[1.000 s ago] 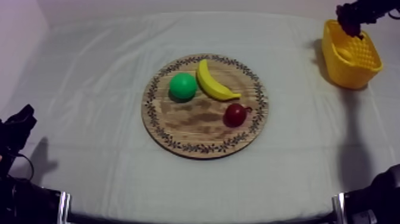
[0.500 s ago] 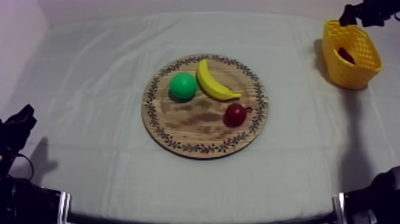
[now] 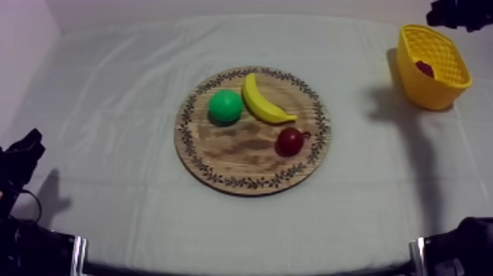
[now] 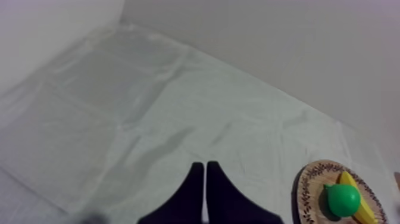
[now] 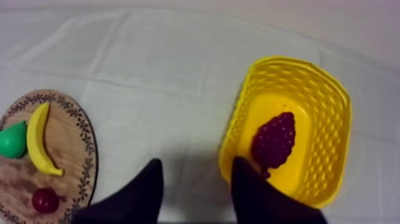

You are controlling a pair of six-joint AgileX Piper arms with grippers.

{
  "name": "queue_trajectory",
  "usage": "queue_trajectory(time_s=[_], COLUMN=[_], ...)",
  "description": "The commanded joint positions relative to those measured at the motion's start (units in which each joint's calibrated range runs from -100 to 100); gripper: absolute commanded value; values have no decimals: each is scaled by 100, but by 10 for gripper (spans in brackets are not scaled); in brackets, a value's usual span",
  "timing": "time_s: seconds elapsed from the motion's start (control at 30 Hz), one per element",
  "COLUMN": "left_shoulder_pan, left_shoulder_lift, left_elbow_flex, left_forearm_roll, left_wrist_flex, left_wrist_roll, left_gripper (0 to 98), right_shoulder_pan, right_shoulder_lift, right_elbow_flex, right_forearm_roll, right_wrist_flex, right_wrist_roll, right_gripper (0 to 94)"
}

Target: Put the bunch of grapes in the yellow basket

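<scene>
Bunch of grapes [image 5: 274, 142] lies inside the yellow basket [image 5: 333, 101], off the wooden board [image 3: 253, 158]; the basket stands well apart from the board, off its far right side. Right gripper [image 5: 196, 164] hangs high over the cloth [image 3: 110, 110] between board and basket, its 2 fingers spread wide with nothing between them. 1 finger overlaps the basket's nearest wall in the wrist view, probably just above it, contact unclear. Right arm comes in at the far right of the board, beyond the basket. Left gripper [image 4: 205, 168] sits low, well off the board's near left, 2 fingers pressed together in a narrow wedge, empty, pointing over bare cloth. On the board: banana [image 3: 262, 100] and pear [image 3: 225, 106] just beside each other on its far half, small red fruit [image 3: 290, 141] apart from both, by its right rim.
</scene>
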Motion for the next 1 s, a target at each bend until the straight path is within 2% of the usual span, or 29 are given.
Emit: queue_trajectory(time_s=[0.0, 0.23, 0.4, 0.57, 0.8, 0.97], left_shoulder_pan=[-3, -3, -3, -3, -3, -3], left_shoulder_lift=[5, 5, 5, 5, 5, 5], left_elbow_flex=[0, 0, 0, 0, 0, 0], left_forearm_roll=[1, 1, 1, 1, 1, 1], left_wrist_flex=[-1, -1, -1, -1, -1, -1], left_wrist_roll=[1, 1, 1, 1, 1, 1], left_gripper=[1, 1, 1, 1, 1, 1], right_shoulder_pan=[-39, -250, -384, -403, -479, -537], right_shoulder_lift=[-974, -2883, -4286, -5801, -6965, -7434], right_elbow_flex=[650, 2240, 3545, 5058, 6396, 6863], right_forearm_roll=[25, 20, -32, -197, 128, 633], right_wrist_flex=[-89, -680, -1327, -1905, -2282, -2278], right_wrist_roll=[-11, -51, -145, -17, -285, -771], right_gripper=[257, 48, 13, 6, 5, 5])
